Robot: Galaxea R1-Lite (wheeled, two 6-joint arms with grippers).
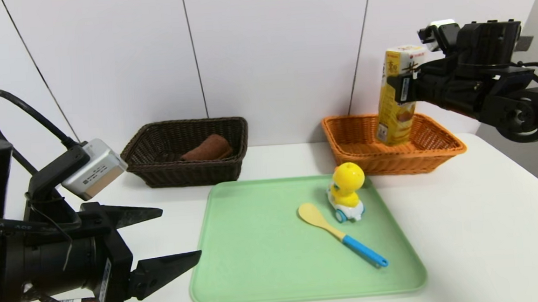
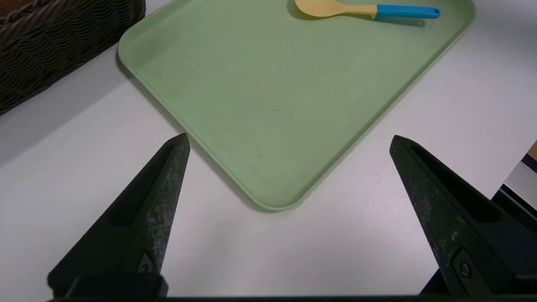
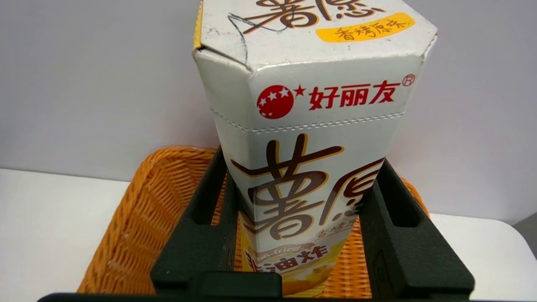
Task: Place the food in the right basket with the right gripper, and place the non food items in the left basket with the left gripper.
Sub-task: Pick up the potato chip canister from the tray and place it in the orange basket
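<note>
Snack carton (image 1: 397,97) upright, clamped between fingers of right hand (image 1: 403,89), lower end inside orange basket (image 1: 442,152); contact with basket floor cannot be confirmed. Left hand (image 1: 160,239) open, holding nothing, above counter (image 1: 488,231) beside near-left corner of green tray (image 1: 257,263). Duck toy (image 1: 346,190) and spatula (image 1: 342,235) on tray. Rolled brown towel (image 1: 208,147) inside dark brown basket (image 1: 191,174).

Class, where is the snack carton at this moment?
In the head view the snack carton is at the right, upright in the shut right gripper, over the orange basket.
</note>
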